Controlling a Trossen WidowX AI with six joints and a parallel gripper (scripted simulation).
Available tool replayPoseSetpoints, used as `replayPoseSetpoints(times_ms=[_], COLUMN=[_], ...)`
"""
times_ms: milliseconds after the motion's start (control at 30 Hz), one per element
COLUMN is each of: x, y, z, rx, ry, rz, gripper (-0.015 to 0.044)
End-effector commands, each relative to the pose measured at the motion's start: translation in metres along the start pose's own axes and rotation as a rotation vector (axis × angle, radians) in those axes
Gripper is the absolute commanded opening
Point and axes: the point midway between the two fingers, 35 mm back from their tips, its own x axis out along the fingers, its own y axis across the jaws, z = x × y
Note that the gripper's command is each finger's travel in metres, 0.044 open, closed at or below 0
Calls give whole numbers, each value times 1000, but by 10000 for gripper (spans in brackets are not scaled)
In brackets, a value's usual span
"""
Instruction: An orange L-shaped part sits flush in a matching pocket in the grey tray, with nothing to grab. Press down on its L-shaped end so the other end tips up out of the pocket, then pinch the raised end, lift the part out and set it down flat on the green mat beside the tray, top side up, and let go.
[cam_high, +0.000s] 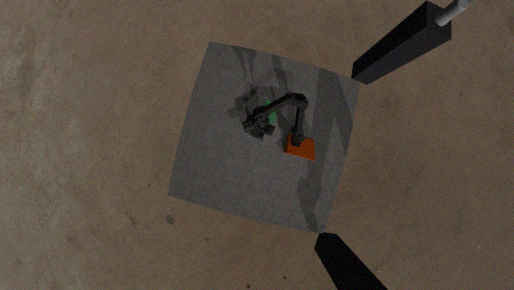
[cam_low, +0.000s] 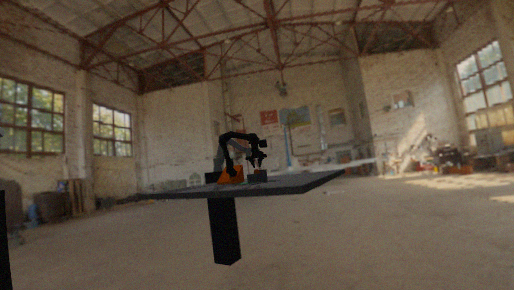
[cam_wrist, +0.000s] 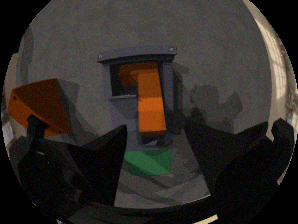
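In the wrist view the grey tray (cam_wrist: 115, 106) lies straight below me with the orange L-shaped part (cam_wrist: 150, 99) in its pocket. The part's short arm points left at the far end. The green mat (cam_wrist: 149, 161) (cam_high: 271, 114) lies just on the near side of the tray. My gripper (cam_wrist: 156, 127) (cam_high: 257, 127) (cam_low: 258, 163) is open and empty, with a dark finger on each side of the tray's near end, above it. In the side view the tray (cam_low: 257, 176) is a small dark block under the fingers.
The arm's orange base (cam_high: 302, 148) (cam_low: 231, 175) (cam_wrist: 41, 104) stands on the grey table (cam_high: 225, 175) close to the tray. Black posts (cam_high: 400, 45) (cam_high: 345, 265) stand off two table corners. A black pillar (cam_low: 224, 230) carries the table.
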Motion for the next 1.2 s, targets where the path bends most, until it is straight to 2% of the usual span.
replayPoseSetpoints(times_ms=[0,833,1000,1167], x=[7,45,41,41], y=[1,1,0,0], z=[-1,-2,-1,-1], rx=[-7,-6,1,1], ry=[5,7,2,2], rz=[1,0,0,0], gripper=[280,280,149,115])
